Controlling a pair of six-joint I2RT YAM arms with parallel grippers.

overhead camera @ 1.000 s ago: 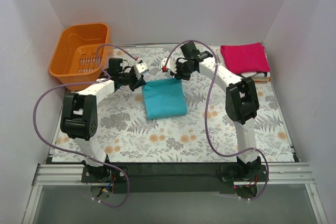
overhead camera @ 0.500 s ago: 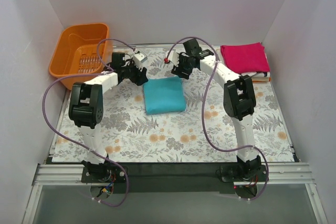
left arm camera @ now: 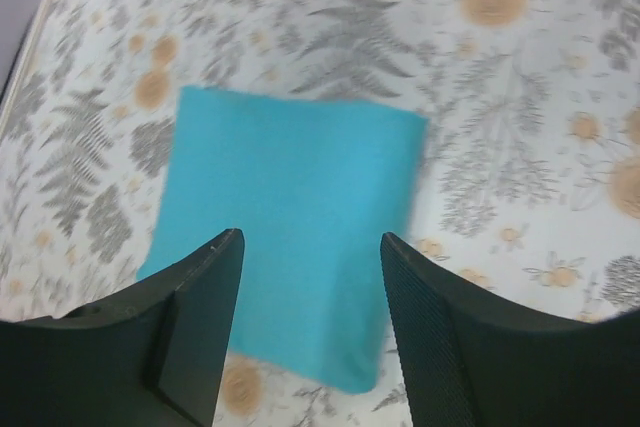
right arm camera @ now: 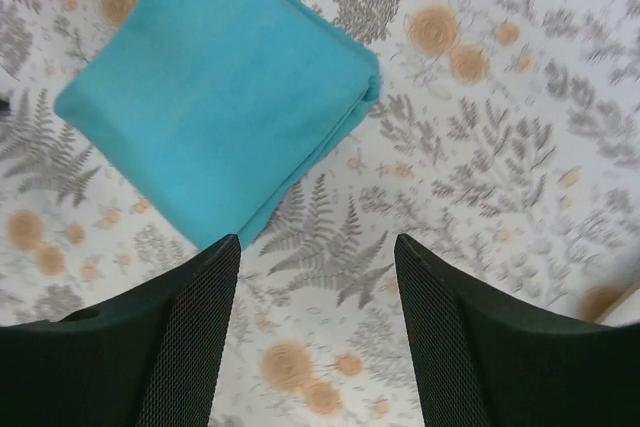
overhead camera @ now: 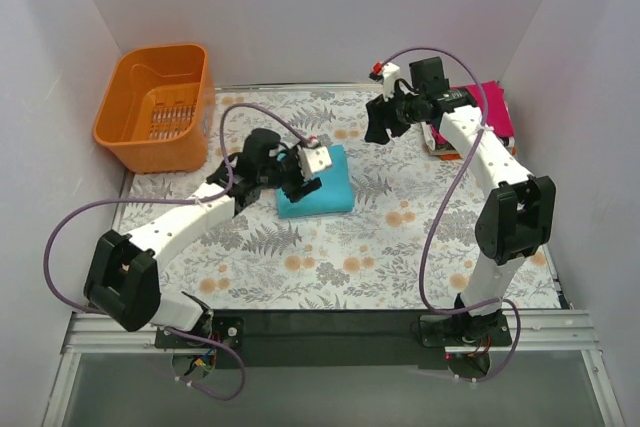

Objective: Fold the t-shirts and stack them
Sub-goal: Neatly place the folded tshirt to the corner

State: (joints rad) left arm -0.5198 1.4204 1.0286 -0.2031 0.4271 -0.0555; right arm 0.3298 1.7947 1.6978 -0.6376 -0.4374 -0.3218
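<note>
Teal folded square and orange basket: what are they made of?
The teal folded t-shirt looks like soft, matte cloth, probably knit. Its edges are rounded, layered folds, and nothing on it shines. The orange basket looks like smooth moulded plastic, probably rigid. It has an even colour, thin straight walls and neat slots in its floor.

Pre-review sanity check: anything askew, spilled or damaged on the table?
Nothing stands out. The teal t-shirt lies folded flat in the middle of the table, edges tidy, only slightly rotated against the table's edge. The magenta t-shirt sits at the far right, partly hidden by the right arm. No spills or damage visible.
</note>
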